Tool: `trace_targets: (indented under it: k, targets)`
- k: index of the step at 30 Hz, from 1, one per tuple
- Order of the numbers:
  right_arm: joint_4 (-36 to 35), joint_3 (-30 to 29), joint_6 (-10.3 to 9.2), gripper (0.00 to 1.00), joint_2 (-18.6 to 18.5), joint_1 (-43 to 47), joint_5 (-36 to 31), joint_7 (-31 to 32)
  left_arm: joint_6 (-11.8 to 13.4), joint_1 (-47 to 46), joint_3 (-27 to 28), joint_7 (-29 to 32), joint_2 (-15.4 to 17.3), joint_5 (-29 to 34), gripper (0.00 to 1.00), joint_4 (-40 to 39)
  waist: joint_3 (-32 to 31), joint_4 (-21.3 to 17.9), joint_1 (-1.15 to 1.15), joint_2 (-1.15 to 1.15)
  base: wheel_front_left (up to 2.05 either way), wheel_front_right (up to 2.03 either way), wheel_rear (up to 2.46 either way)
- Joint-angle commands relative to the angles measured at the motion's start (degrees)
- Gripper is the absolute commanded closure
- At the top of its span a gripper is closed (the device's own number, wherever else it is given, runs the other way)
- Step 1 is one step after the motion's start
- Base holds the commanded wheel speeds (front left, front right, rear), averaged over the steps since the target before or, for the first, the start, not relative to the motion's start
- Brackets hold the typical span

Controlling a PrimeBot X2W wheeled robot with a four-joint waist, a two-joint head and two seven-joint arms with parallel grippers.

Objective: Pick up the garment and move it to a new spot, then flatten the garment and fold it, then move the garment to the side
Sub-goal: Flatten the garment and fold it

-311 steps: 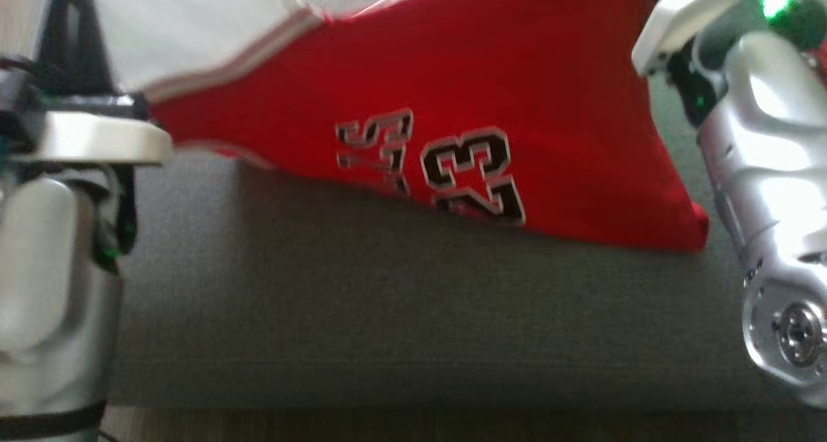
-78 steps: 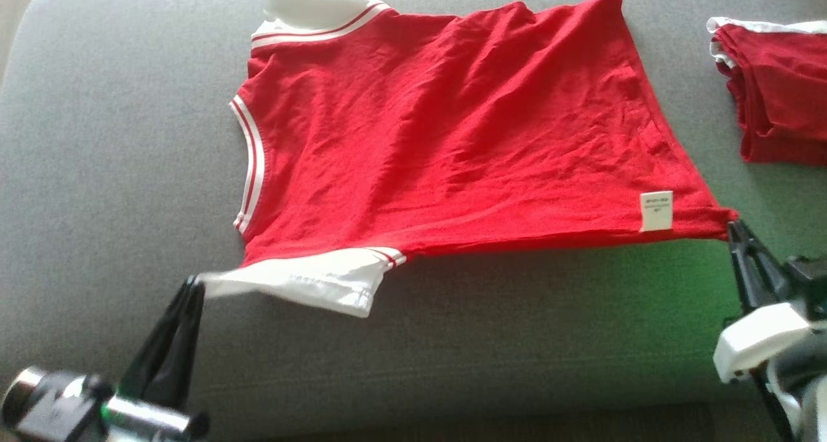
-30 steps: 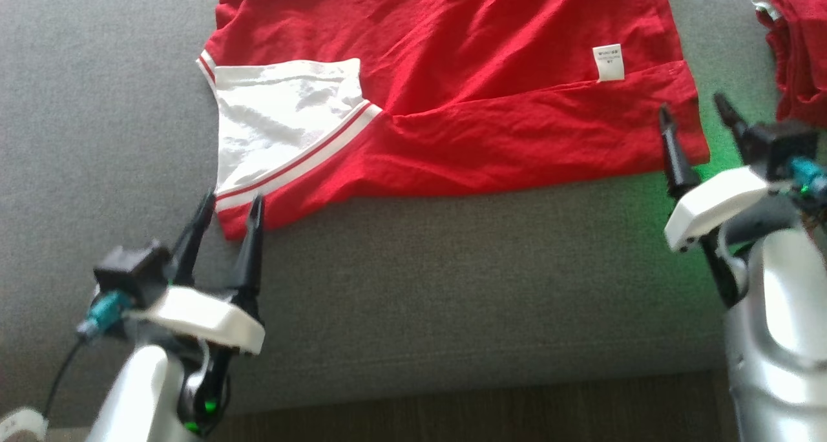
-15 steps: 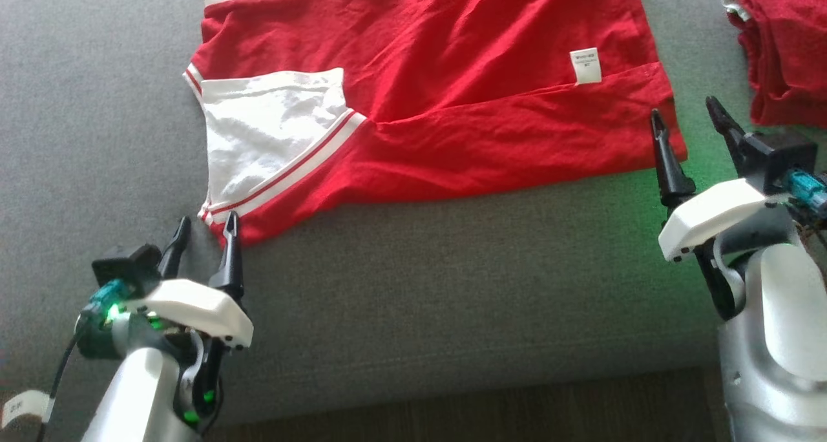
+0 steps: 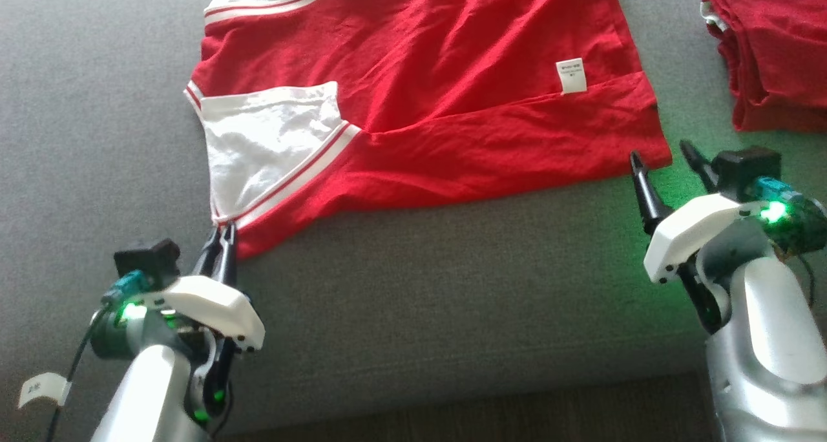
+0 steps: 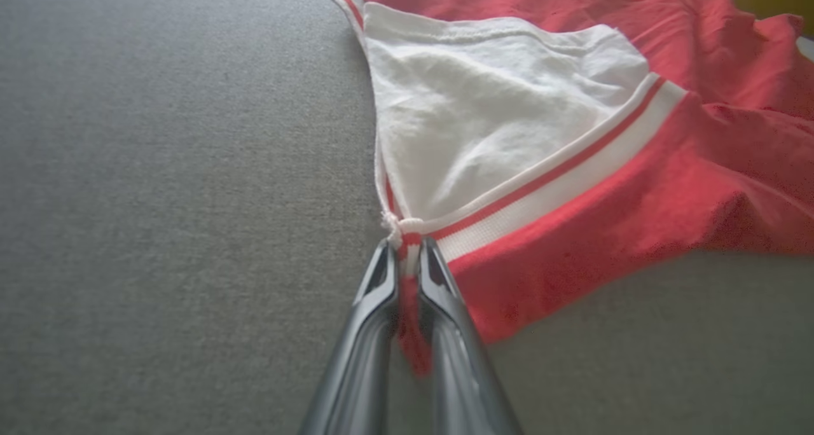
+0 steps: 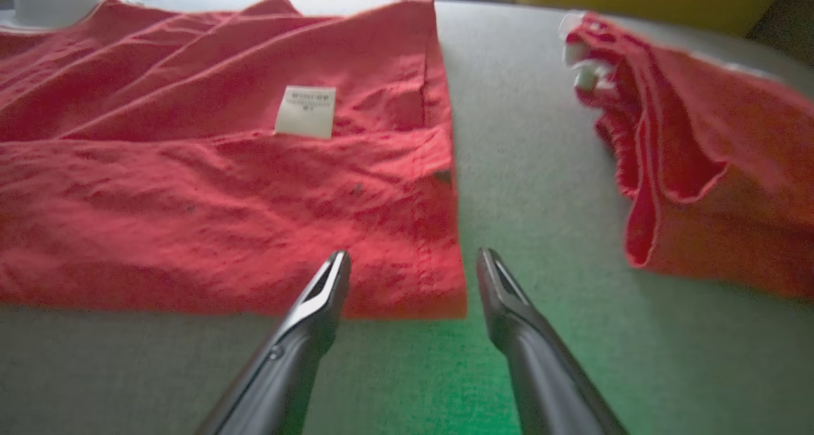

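The garment [image 5: 452,73] is a red shirt with white sleeves and striped trim, spread on a grey cushion, its near edge folded over. Its white sleeve [image 5: 265,145] lies folded onto the red body. My left gripper [image 5: 219,242] is shut on the shirt's near left corner, and the left wrist view shows red cloth [image 6: 407,282] pinched between its fingers [image 6: 375,301]. My right gripper [image 5: 665,154] stands open just beyond the near right corner [image 7: 439,289], one finger at each side of it, holding nothing. A white label [image 5: 571,75] shows near that corner.
A second red garment [image 5: 769,61], folded, lies at the far right of the cushion [image 7: 706,149]. The grey cushion [image 5: 420,300] has bare room in front of the shirt and to its left. Dark floor [image 5: 452,422] shows below the cushion's front edge.
My left gripper has closed on the shirt's near left corner. The right gripper stays open by the right corner. The camera has shifted slightly.
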Motion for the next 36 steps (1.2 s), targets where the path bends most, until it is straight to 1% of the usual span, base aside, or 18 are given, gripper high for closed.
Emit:
trace_targets:
  k: [1, 2, 4, 7, 8, 11, 13, 20, 21, 22, 23, 24, 27, 29, 34, 36]
  targets:
    - [-1.29, 1.19, -0.02, 0.0, 0.63, -1.07, 0.64, 0.31, -0.14, 0.77, 1.24, 0.11, 0.87, -0.31, 1.0, -1.39, -0.27, 0.21, 0.0, 0.0, 0.0, 0.0, 0.0]
    - [-0.42, 1.21, -0.02, 0.02, 0.63, -1.32, 0.96, 0.78, -0.16, 1.03, 1.23, -0.02, 1.06, -0.28, 1.0, -2.24, -0.48, 0.32, 0.0, 0.0, 0.0, 0.0, 0.0]
    - [1.47, 1.1, -0.02, 0.1, 0.64, -2.03, 1.88, 1.43, -0.15, 1.71, 1.37, -0.11, 1.6, -0.33, 1.0, -4.08, -0.83, 0.49, 0.0, 0.0, 0.0, 0.0, 0.0]
    - [4.91, 0.86, -0.02, 0.14, 0.64, -3.46, 2.65, 2.08, 0.38, 2.68, 1.67, 0.38, 2.61, -0.16, 1.0, -6.9, -1.24, 0.81, 0.0, 0.0, 0.0, 0.0, 0.0]
    - [6.15, 0.65, -0.02, 0.13, 0.64, -3.99, 2.44, 2.28, 0.53, 2.9, 1.75, 0.7, 2.93, -0.13, 1.0, -7.71, -1.31, 0.94, 0.0, 0.0, 0.0, 0.0, 0.0]
    - [9.77, -0.55, -0.02, 0.03, 0.65, -5.88, 1.5, 2.27, 1.13, 3.24, 1.65, 1.84, 3.59, 0.22, 1.0, -10.04, -1.37, 1.37, 0.0, 0.0, 0.0, 0.0, 0.0]
    - [11.82, -1.26, -0.02, 0.0, 0.65, -7.09, 0.72, 1.83, 1.27, 3.15, 1.44, 2.46, 3.93, 0.42, 1.0, -10.97, -1.3, 1.64, 0.0, 0.0, 0.0, 0.0, 0.0]
    - [16.17, -4.59, -0.02, 0.0, 0.65, -9.91, -3.52, 0.72, 1.06, 2.27, 0.96, 2.79, 4.43, 0.48, 1.0, -11.59, -0.76, 2.18, 0.0, 0.0, 0.0, 0.0, 0.0]
    - [16.87, -4.59, -0.02, 0.11, 0.65, -10.23, -3.53, 0.88, 1.04, 2.2, 0.91, 2.8, 4.46, 0.43, 1.0, -11.54, -0.72, 2.2, 0.0, 0.0, 0.0, 0.0, 0.0]
    - [17.61, -4.44, -0.02, 0.57, 0.65, -10.53, -3.45, 1.1, 0.99, 2.13, 0.9, 2.78, 4.49, 0.34, 1.0, -11.41, -0.72, 2.21, 0.0, 0.0, 0.0, 0.0, 0.0]
    - [18.33, -4.28, -0.02, 0.86, 0.65, -10.75, -3.26, 1.23, 0.95, 2.06, 0.86, 2.75, 4.5, 0.28, 1.0, -11.27, -0.75, 2.24, 0.0, 0.0, 0.0, 0.0, 0.0]
    - [19.02, -4.17, -0.02, 1.0, 0.65, -10.82, -3.2, 1.46, 0.93, 2.01, 0.81, 2.74, 4.49, 0.22, 1.0, -11.17, -0.79, 2.29, 0.0, 0.0, 0.0, 0.0, 0.0]
    - [20.9, -3.55, -0.02, 1.0, 0.65, -10.52, -2.4, 2.94, 0.85, 1.92, 0.73, 2.63, 4.55, 0.03, 1.0, -11.08, -1.08, 2.4, 0.0, 0.0, 0.0, 0.0, 0.0]
    - [20.92, -3.43, -0.02, 1.0, 0.65, -10.06, -2.25, 3.26, 0.75, 2.12, 0.7, 2.64, 4.74, -0.12, 1.0, -11.25, -1.35, 2.41, 0.0, 0.0, 0.0, 0.0, 0.0]
    - [19.09, -2.44, -0.02, 1.0, 0.6, -8.42, -1.43, 2.76, 1.26, 4.02, 0.97, 3.42, 6.0, -0.01, 1.0, -13.17, -2.08, 2.34, 0.0, 0.0, 0.0, 0.0, 0.0]
    - [17.47, -1.56, -0.02, 1.0, -0.32, -6.88, -0.83, 2.66, 1.55, 5.49, 1.27, 4.02, 6.96, 0.01, 1.0, -14.93, -2.5, 2.41, 0.0, 0.0, 0.0, 0.0, 0.0]
